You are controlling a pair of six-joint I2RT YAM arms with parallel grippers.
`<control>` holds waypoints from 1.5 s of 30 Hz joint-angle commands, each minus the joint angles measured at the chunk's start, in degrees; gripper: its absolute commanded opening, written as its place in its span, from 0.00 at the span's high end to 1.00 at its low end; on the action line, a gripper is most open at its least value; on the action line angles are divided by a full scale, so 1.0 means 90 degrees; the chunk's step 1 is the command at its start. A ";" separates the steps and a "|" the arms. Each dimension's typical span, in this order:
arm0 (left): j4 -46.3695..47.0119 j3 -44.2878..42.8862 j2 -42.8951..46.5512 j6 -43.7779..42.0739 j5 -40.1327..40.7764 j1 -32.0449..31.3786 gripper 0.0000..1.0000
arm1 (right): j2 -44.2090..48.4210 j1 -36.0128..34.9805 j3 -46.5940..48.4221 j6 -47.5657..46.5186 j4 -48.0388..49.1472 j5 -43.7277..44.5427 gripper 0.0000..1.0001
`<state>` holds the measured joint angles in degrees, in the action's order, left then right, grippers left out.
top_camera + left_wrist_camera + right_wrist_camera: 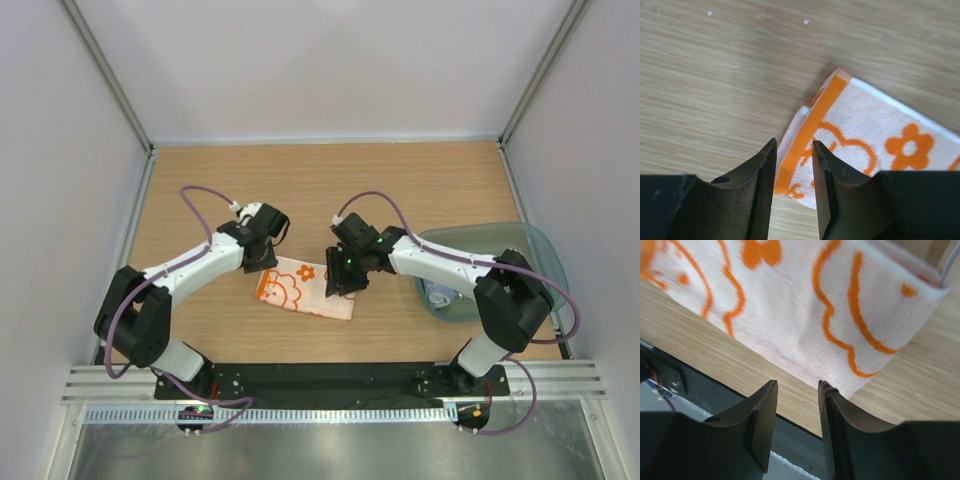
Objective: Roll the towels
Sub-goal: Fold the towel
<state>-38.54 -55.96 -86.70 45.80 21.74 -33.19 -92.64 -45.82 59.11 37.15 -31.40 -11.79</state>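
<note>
Orange-flowered white towel (300, 288), folded flat on wood table (200, 190), left pincer (794, 145), right pincer (798, 385) both spread, empty.

Both arms reach inward, jaws slightly parted on each claw.
My left arm (190, 265) bends at the elbow and stretches rightward; my left gripper (262, 262) points down, fingers (760, 175) set a narrow gap apart. My right arm (440, 258) mirrors it, stretching leftward; my right gripper (340, 278) tilts down, fingers (762, 410) likewise a little apart. The grippers are near each other, not touching.
</note>
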 commanded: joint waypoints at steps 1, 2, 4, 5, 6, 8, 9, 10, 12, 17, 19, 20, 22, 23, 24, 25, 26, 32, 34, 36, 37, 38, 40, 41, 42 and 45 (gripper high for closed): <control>-0.0385 -0.0354 0.0384 -0.0040 0.0251 -0.0003 0.64 | 0.0333 0.0227 0.0639 -0.0299 -0.0428 0.0285 0.55; -0.0395 -0.0364 0.0433 0.0008 0.0202 -0.0013 0.64 | 0.0294 0.0412 0.0649 -0.0309 -0.0379 0.0140 0.55; -0.0424 -0.0286 0.0609 0.0086 0.0046 -0.0101 0.64 | 0.0148 0.0608 0.0639 -0.0328 -0.0223 0.0012 0.59; -0.0424 -0.0257 0.0658 0.0164 -0.0012 -0.0140 0.64 | 0.0079 0.0686 0.0668 -0.0338 -0.0193 -0.0027 0.60; -0.0424 -0.0218 0.0697 0.0213 -0.0071 -0.0179 0.64 | -0.0076 0.0822 0.0688 -0.0377 -0.0193 -0.0008 0.61; -0.0415 -0.0081 0.0795 0.0311 -0.0227 -0.0306 0.65 | -0.0252 0.0931 0.0746 -0.0484 -0.0164 0.0002 0.63; -0.0395 -0.0013 0.0814 0.0408 -0.0305 -0.0335 0.65 | -0.0340 0.1018 0.0756 -0.0523 -0.0135 0.0011 0.63; -0.0279 0.0114 0.0834 0.0457 -0.0441 -0.0365 0.64 | -0.0535 0.1058 0.0766 -0.0553 -0.0115 0.0011 0.65; -0.0132 0.0270 0.0844 0.0574 -0.0598 -0.0433 0.65 | -0.0712 0.1146 0.0795 -0.0641 -0.0056 -0.0018 0.66; 0.0571 0.0681 0.0484 0.0663 -0.1184 -0.0433 0.64 | -0.1083 0.1273 0.0630 -0.0670 0.0051 0.0109 0.69; 0.0718 0.0749 0.0308 0.0644 -0.1273 -0.0433 0.65 | -0.1113 0.1302 0.0561 -0.0690 0.0061 0.0148 0.69; 0.0825 0.0788 0.0133 0.0634 -0.1224 -0.0433 0.65 | -0.1142 0.1293 0.0493 -0.0699 0.0080 0.0158 0.69; 0.0913 0.0827 -0.0034 0.0576 -0.1185 -0.0404 0.65 | -0.1171 0.1293 0.0434 -0.0700 0.0090 0.0148 0.69; 0.1030 0.0847 -0.0093 0.0556 -0.1233 -0.0375 0.65 | -0.1171 0.1302 0.0386 -0.0700 0.0061 0.0129 0.70; 0.1079 0.0876 -0.0258 0.0527 -0.1263 -0.0326 0.65 | -0.1162 0.1293 0.0346 -0.0700 0.0071 0.0138 0.70; 0.1118 0.0906 -0.0308 0.0497 -0.1282 -0.0210 0.65 | -0.1142 0.1293 0.0317 -0.0671 0.0061 0.0129 0.69; 0.1148 0.0915 -0.0386 0.0449 -0.1302 -0.0112 0.65 | -0.1123 0.1302 0.0210 -0.0651 0.0080 0.0109 0.69; 0.1226 0.0906 -0.0572 0.0146 -0.1399 0.0717 0.66 | -0.1064 0.1234 -0.0074 -0.0387 0.0305 -0.0135 0.69; 0.1207 0.0818 -0.0601 0.0009 -0.1419 0.0894 0.66 | -0.1161 0.1146 -0.0025 -0.0358 0.0334 -0.0145 0.69; 0.1158 0.0721 -0.0631 -0.0117 -0.1419 0.1070 0.66 | -0.1278 0.1088 0.0101 -0.0348 0.0354 -0.0184 0.70; 0.1109 0.0604 -0.0670 -0.0157 -0.1371 0.1109 0.66 | -0.1395 0.1078 0.0208 -0.0348 0.0354 -0.0203 0.69; 0.1051 0.0545 -0.0680 -0.0196 -0.1332 0.1177 0.66 | -0.1464 0.1068 0.0277 -0.0358 0.0344 -0.0213 0.70; 0.0915 0.0389 -0.0709 -0.0294 -0.1224 0.1236 0.66 | -0.1542 0.1058 0.0394 -0.0358 0.0325 -0.0213 0.70; 0.0875 0.0330 -0.0699 -0.0313 -0.1195 0.1275 0.66 | -0.1543 0.1058 0.0424 -0.0387 0.0296 -0.0204 0.70; 0.0836 0.0301 -0.0680 -0.0333 -0.1156 0.1305 0.66 | -0.1533 0.1058 0.0453 -0.0397 0.0257 -0.0174 0.70; 0.0641 0.0144 -0.0534 -0.0333 -0.1038 0.1315 0.67 | -0.1474 0.1068 0.0590 -0.0455 0.0149 -0.0116 0.69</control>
<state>-29.65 -52.75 -92.12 44.88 7.49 -22.28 -104.49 -35.99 63.31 33.95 -27.03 -15.44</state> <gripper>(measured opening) 0.333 0.302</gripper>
